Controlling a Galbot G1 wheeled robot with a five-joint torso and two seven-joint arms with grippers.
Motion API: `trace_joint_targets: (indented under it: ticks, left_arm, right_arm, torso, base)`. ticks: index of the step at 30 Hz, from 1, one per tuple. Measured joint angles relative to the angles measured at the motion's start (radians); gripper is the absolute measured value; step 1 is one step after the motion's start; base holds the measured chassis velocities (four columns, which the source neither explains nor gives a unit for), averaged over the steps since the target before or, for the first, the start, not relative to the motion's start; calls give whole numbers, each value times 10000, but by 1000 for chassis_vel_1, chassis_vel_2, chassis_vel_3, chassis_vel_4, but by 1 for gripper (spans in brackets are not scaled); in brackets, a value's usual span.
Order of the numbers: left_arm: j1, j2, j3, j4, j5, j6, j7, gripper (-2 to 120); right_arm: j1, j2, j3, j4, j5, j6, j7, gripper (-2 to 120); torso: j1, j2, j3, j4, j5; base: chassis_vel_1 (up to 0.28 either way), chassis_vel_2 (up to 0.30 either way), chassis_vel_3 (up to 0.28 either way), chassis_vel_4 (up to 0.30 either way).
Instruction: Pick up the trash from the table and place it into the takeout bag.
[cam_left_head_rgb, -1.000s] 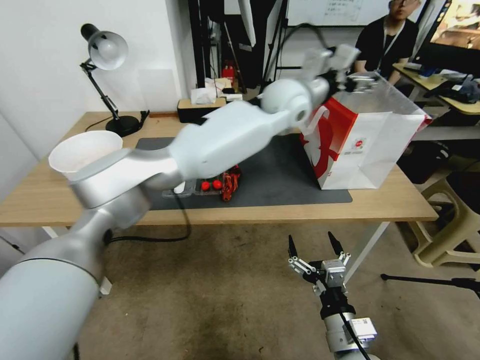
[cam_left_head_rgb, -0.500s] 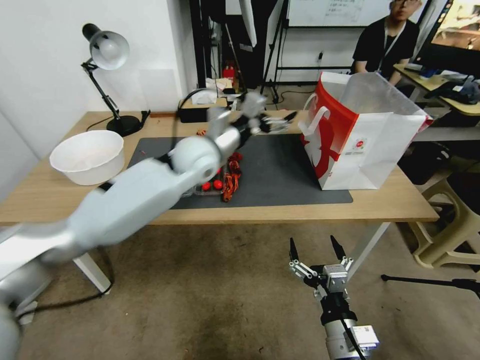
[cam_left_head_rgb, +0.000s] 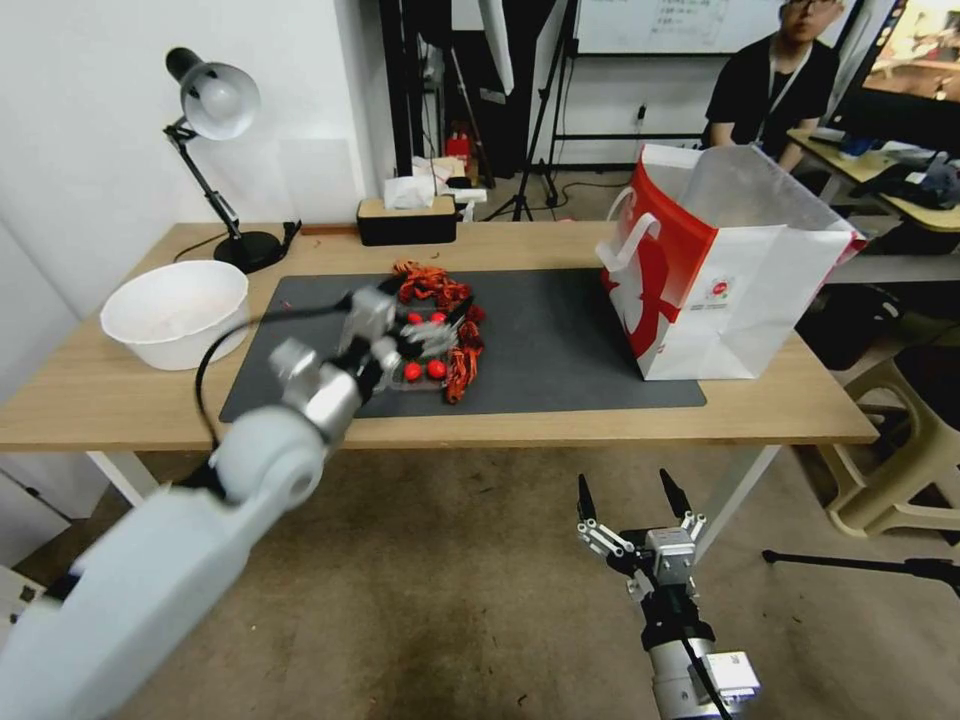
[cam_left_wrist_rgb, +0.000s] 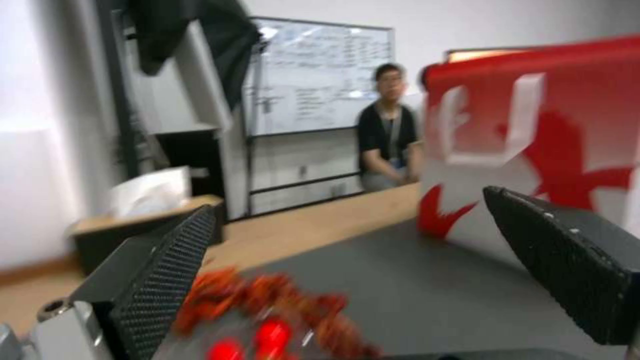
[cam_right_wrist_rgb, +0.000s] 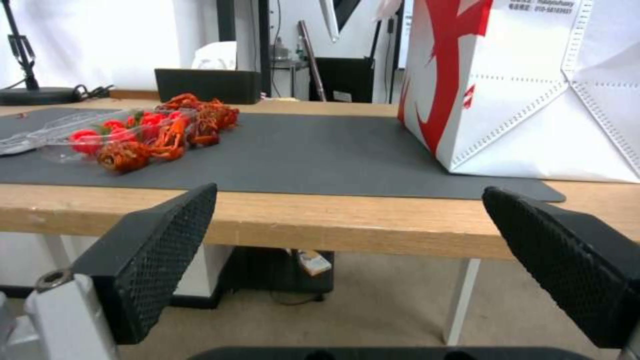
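The trash (cam_left_head_rgb: 445, 330) is a clear plastic tray with small red balls and a heap of orange-red shells, lying on the dark mat (cam_left_head_rgb: 560, 340) of the table (cam_left_head_rgb: 770, 400). My left gripper (cam_left_head_rgb: 432, 338) is well above the table, open, with the red pieces (cam_left_wrist_rgb: 267, 320) ahead and below it (cam_left_wrist_rgb: 167, 270). The takeout bag (cam_left_head_rgb: 730, 280), white with red sides, stands open at the mat's right end; its red panel (cam_left_wrist_rgb: 533, 120) is in the left wrist view. My right gripper (cam_left_head_rgb: 632, 500) hangs open in front of the table, below its edge, facing the trash (cam_right_wrist_rgb: 150, 132) and the bag (cam_right_wrist_rgb: 533, 90).
A white bowl (cam_left_head_rgb: 175, 310) sits on the table's left end, a desk lamp (cam_left_head_rgb: 215, 105) behind it, and a tissue box (cam_left_head_rgb: 405, 220) at the back edge. A beige stool (cam_left_head_rgb: 900, 450) stands right of the table.
My left arm has swung from above the bag's mouth back to the left and down, still well above the table. The right arm has stayed put.
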Motion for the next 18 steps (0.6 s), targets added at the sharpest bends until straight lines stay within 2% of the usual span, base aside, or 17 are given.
trace_joint_targets:
  ticks: [1, 2, 5, 7, 9, 10, 13, 18]
  left_arm:
    - [733, -220, -456, -65, 447, -336, -162, 100]
    - [733, -220, -456, -65, 447, -336, -162, 100]
    - [2414, -979, -1568, -316, 1221, -699, -347, 100]
    - [2578, -1058, -1684, -340, 1314, -737, -366, 100]
    - [3732, -1650, -2469, -514, 2092, -1091, -505, 100]
    - [3732, -1650, -2469, -514, 2092, -1091, -505, 100]
    - [4969, -2059, -3023, -922, 2573, -1191, -1005, 100]
    - [5772, -2360, -3404, -1014, 2941, -1512, -1062, 100]
  right_arm:
    - [9, -4, -1, 3, 5, -1, 2, 100]
    - [9, -4, -1, 3, 5, -1, 2, 100]
    - [31, 1, -40, 1, 5, -5, -2, 100]
    - [33, 0, -45, 1, 6, -5, -4, 100]
    - [36, -9, -58, 0, 24, -5, -21, 100]
    - [36, -9, -58, 0, 24, -5, -21, 100]
    - [42, -53, -44, -24, 168, 105, -152, 100]
    - [100, -67, -10, -28, 341, 170, -277, 100]
  torso:
    - [1, 0, 1, -1, -2]
    - [1, 0, 1, -1, -2]
    - [0, 0, 1, 6, -4]
    - [-1, 0, 0, 6, -6]
    - [1, 0, 1, 3, -4]
    - [1, 0, 1, 3, -4]
    - [1, 0, 1, 5, -1]
    - [1, 0, 1, 3, -1]
  base:
    - [0, 0, 0, 0]
    - [0, 0, 0, 0]
    - [0, 0, 0, 0]
    - [0, 0, 0, 0]
    - [0, 0, 0, 0]
    - [0, 0, 0, 0]
    - [0, 0, 0, 0]
    - [0, 0, 0, 0]
